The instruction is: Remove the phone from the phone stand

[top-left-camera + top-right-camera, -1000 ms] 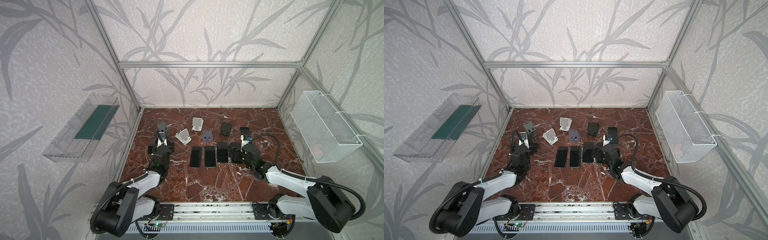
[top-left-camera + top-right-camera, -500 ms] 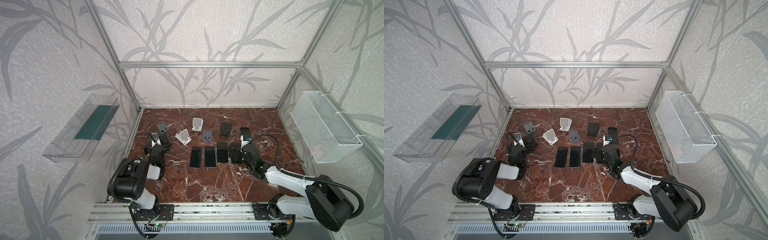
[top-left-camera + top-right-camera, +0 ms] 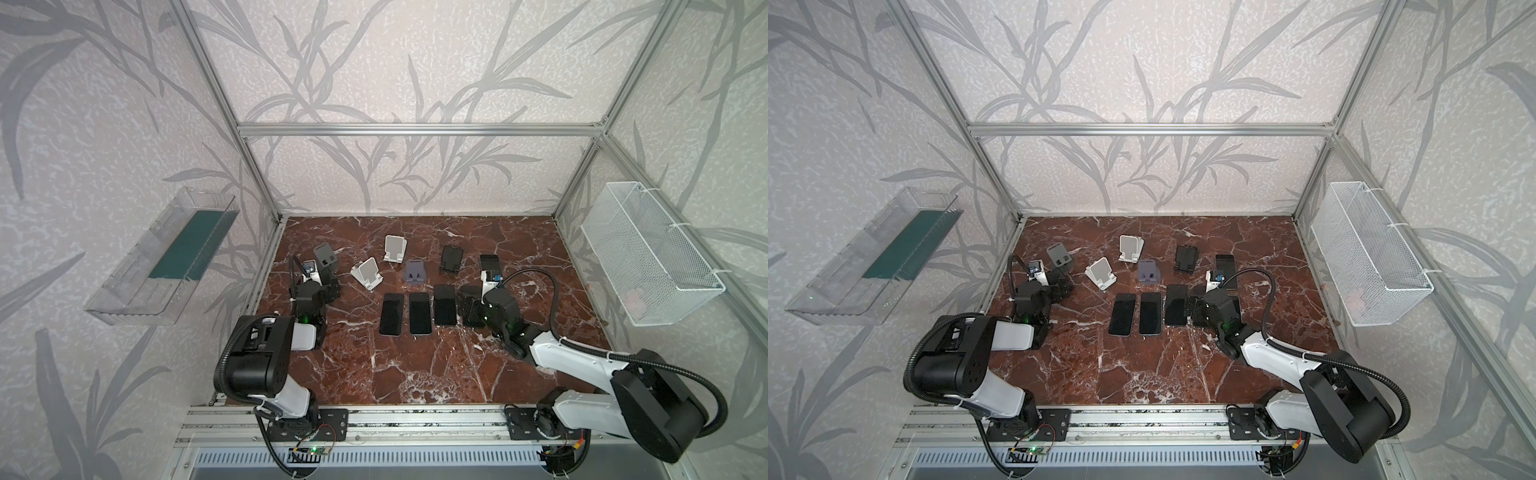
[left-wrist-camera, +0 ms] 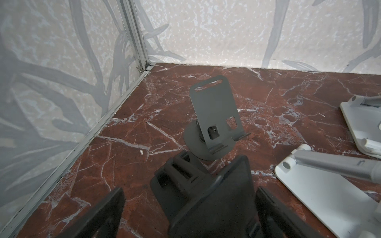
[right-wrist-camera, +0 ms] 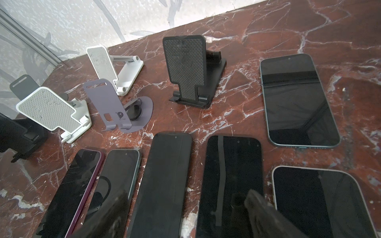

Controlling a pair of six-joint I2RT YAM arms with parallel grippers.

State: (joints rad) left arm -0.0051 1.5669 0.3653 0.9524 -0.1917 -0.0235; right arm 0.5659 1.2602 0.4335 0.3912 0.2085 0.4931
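From above, in both top views, the left arm (image 3: 257, 357) sits folded, elbow high — a second ago it stretched forward. Left wrist: left gripper (image 4: 190, 191) gapes astride the black phone stand (image 4: 216, 181), unclamped. Right wrist: right gripper (image 5: 187, 193), jaws parted, empty — over phones (image 5: 233, 175) lying flat on the table (image 5: 268, 31).

Top views look steeply down, sharing the whole tabletop (image 3: 415, 374) — wrist cameras sit low, close.
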